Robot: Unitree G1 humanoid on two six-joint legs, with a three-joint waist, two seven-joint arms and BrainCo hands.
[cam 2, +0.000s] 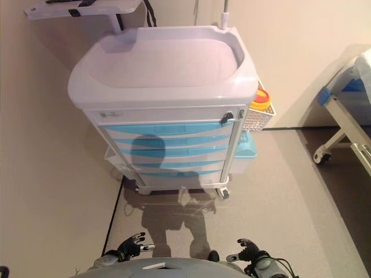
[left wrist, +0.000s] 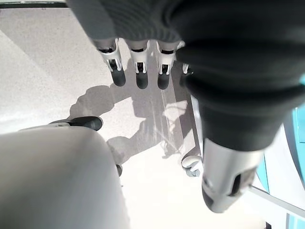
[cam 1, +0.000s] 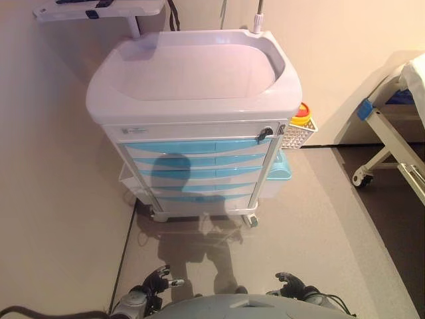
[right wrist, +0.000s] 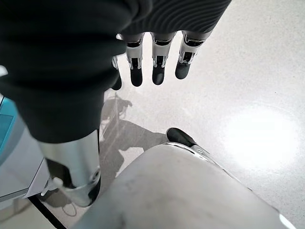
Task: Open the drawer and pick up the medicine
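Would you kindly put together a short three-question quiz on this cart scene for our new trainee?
1. True or false: every drawer of the cart is shut.
2. What does the left robot hand hold? A) medicine B) a handle C) nothing
3. Fill in: the wire basket hangs on the cart's ____ side.

Key: 1 true; 2 C; 3 right. The right robot hand is likewise open, low by the robot, away from the top drawer.

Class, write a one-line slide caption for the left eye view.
Medical cart with all blue drawers shut; left hand and right hand hang open, low and well short of it.
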